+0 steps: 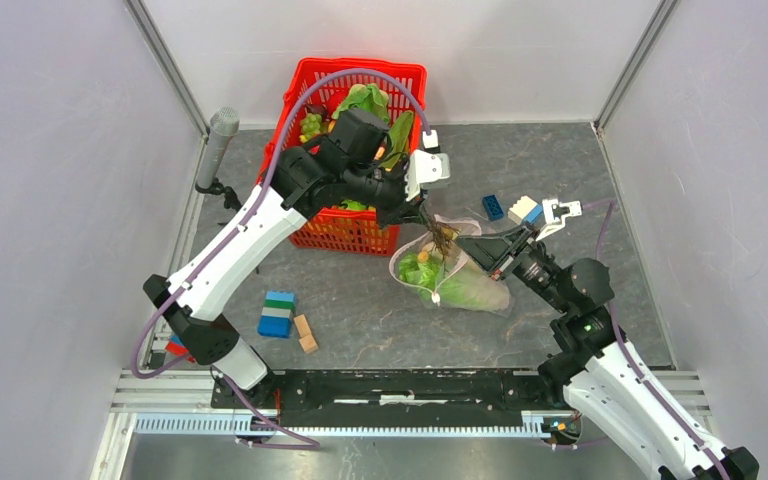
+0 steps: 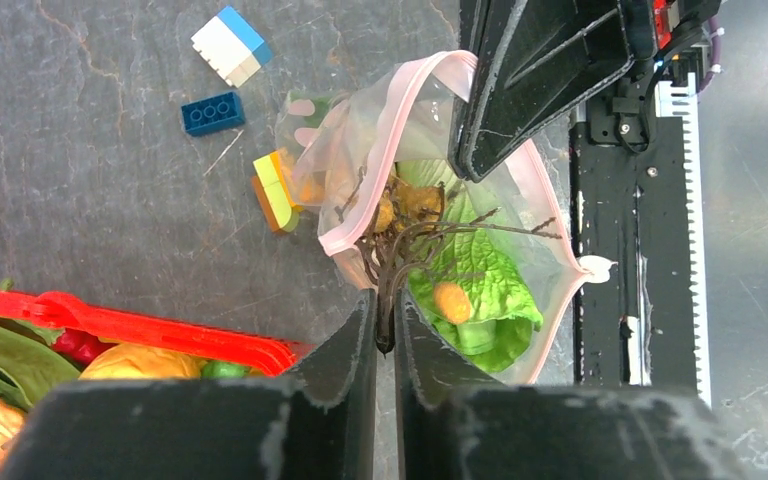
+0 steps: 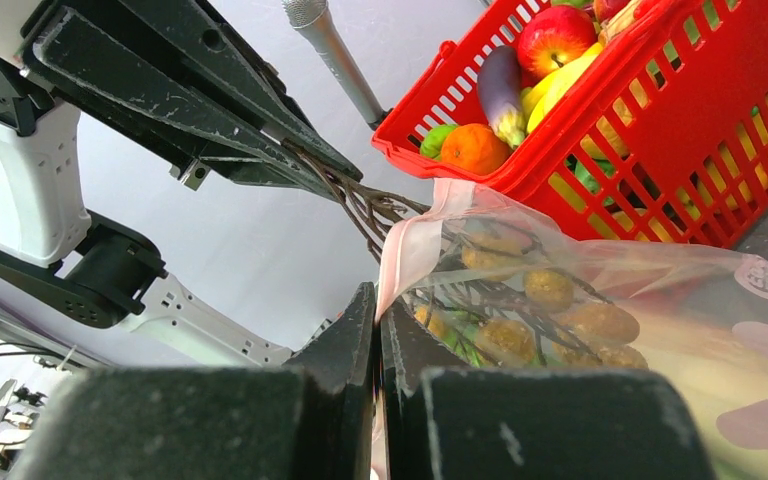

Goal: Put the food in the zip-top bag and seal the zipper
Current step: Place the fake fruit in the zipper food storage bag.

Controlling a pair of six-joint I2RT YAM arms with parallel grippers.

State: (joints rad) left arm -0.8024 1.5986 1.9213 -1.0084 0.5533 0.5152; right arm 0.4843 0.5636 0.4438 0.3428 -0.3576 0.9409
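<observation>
Left gripper: from its own wrist camera I see the fingers pinched almost together on the dark stems of a twiggy bunch with small tan fruit. The bunch hangs in the mouth of the bag, stems above the rim, fruit partly inside.

Right gripper: fingers closed narrow on the pink strip at the bag's mouth, holding that edge lifted. From above, the two grippers meet at the bag's opening, left one over it, right one at its side.

Bag lies on the grey table just beside the front right corner of the red basket, mouth toward the basket. Mouth gapes open, strip unsealed. Inside I see a green leafy head with one small orange-tan fruit resting on it.

In the basket: red apple, purple eggplant, orange, more greens.

Loose blocks on the table: a yellow-orange one touching the bag's outer side, a dark blue one and a white-blue one well apart from it
</observation>
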